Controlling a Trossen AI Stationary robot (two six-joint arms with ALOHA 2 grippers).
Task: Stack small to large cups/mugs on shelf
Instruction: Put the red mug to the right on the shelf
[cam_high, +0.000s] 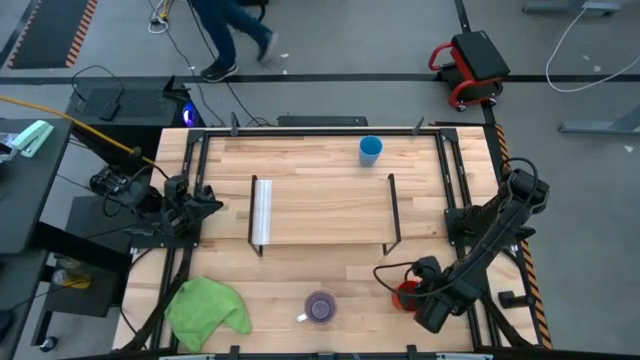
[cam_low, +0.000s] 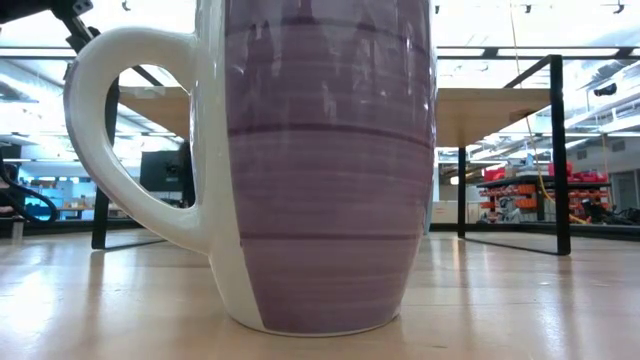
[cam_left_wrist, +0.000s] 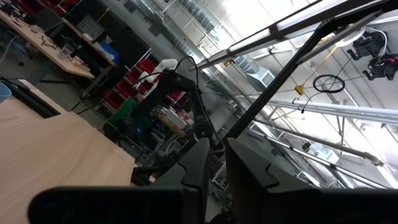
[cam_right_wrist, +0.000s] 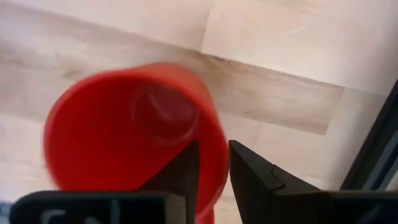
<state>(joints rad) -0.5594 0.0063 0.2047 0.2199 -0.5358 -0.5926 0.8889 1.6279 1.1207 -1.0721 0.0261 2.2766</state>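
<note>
Closing on the red mug (cam_right_wrist: 134, 134), the right claw (cam_right_wrist: 213, 168) has its two dark fingers (cam_right_wrist: 252, 177) close together on the mug's rim, one finger inside the mug and one outside. From above, the right claw (cam_high: 412, 296) is low over the near right corner of the tabletop (cam_high: 300, 290), and the red mug (cam_high: 405, 298) peeks out just beside the dark arm. Wood of the tabletop shows under the mug in the right wrist view.

Left of this claw, a little way along the near edge, stands the purple mug (cam_high: 320, 307) with its white handle. It is apart from the claw and nothing touches it. In the low view the purple mug (cam_low: 320, 165) fills most of the picture and stands upright on the wood.

Past the purple mug, farther from the right claw, a green cloth (cam_high: 207, 308) lies crumpled near the left corner.

The shelf (cam_high: 325, 210) sits in the middle of the tabletop, beyond the right claw and to its left. It has thin black frames at both ends and a white strip at the left end.

The light-blue cup (cam_high: 370, 150) stands upright behind the shelf, near the far edge, well apart from both claws.

The left claw (cam_high: 205, 197) waits at the left edge of the tabletop, just beside the shelf's left end. Its fingers (cam_left_wrist: 249, 177) sit nearly together with only a thin gap, and they hold nothing.

A person (cam_high: 235, 35) walks on the floor beyond the tabletop.
</note>
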